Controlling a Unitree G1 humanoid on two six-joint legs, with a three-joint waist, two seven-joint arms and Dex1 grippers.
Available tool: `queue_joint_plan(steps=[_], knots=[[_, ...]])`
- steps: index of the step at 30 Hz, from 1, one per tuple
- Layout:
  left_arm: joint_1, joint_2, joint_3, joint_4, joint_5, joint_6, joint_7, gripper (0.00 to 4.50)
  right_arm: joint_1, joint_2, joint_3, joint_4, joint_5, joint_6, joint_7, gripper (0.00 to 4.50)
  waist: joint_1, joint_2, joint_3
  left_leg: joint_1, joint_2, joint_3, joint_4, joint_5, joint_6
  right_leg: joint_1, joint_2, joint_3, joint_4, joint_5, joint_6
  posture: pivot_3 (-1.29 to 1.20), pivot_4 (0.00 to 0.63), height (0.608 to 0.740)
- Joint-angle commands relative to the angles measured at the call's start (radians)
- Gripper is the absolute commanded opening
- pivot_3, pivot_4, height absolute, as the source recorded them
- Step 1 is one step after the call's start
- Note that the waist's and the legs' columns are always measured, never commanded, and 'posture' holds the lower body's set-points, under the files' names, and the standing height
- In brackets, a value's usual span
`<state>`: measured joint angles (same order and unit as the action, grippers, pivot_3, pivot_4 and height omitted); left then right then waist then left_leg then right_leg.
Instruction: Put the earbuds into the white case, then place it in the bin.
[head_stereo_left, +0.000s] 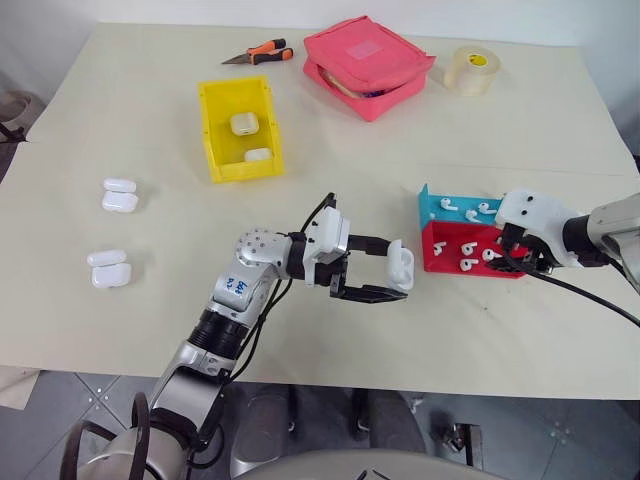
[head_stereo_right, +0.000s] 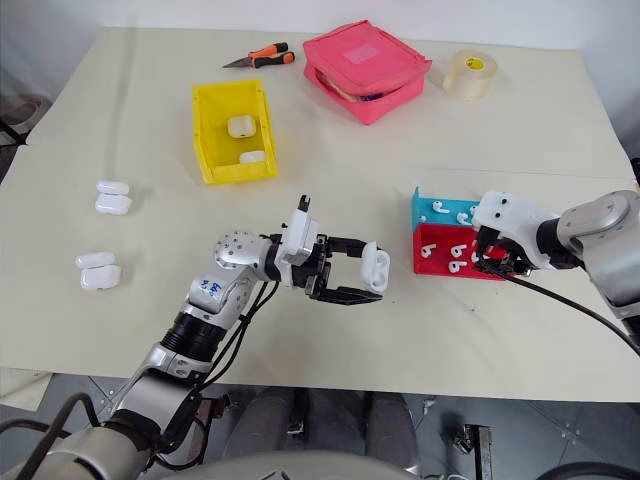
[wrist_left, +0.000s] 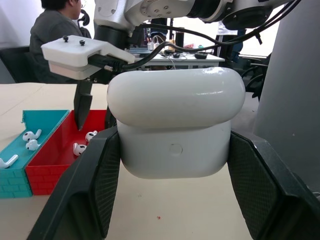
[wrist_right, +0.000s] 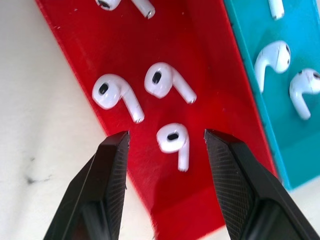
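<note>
Left end effector (head_stereo_left: 385, 270) pinches white case (head_stereo_left: 401, 266) — right end effector (wrist_right: 166, 142) spread over an earbud (wrist_right: 173, 142).

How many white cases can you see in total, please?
5: two in the yellow bin, two on the table's left side, one held by the left gripper. Others may be hidden.

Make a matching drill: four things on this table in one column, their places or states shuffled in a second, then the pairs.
Things
1. white case
2. roll of clear tape
3. yellow bin
4. right gripper

Places or states
A. holds two closed cases
B. open over an earbud in the red tray
C. beside the pink pouch
D. clamped in the left gripper

Pairs: 1-D, 2-C, 3-A, 4-B
</note>
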<state>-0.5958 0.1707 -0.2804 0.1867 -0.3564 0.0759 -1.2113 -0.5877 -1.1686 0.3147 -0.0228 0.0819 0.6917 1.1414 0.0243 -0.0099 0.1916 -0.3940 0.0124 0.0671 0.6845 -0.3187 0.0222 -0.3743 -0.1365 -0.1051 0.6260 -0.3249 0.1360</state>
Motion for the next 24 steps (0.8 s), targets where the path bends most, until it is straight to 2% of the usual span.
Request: queue_joint_plan(steps=[1, 24], knots=[[-0.007, -0.011, -0.001, -0.042, -0.008, 0.0, 0.003, 2.8, -0.032, 0.005, 0.002, 0.026, -0.043, -0.045, 0.03, 2.45, 0.0, 0.0, 0.0, 0.0, 0.0, 0.0, 0.0, 0.0, 0.0, 0.0, 0.0, 0.0, 0.0, 0.0, 0.0, 0.0, 0.15, 0.74], [0.019, 0.0, -0.002, -0.094, -0.011, 0.038, 0.024, 2.8, -0.089, 0.076, 0.021, 0.151, -0.171, -0.144, 0.13, 2.45, -0.001, 0.0, 0.0, 0.0, 0.0, 0.0, 0.0, 0.0, 0.0, 0.0, 0.0, 0.0, 0.0, 0.0, 0.0, 0.0, 0.15, 0.74]])
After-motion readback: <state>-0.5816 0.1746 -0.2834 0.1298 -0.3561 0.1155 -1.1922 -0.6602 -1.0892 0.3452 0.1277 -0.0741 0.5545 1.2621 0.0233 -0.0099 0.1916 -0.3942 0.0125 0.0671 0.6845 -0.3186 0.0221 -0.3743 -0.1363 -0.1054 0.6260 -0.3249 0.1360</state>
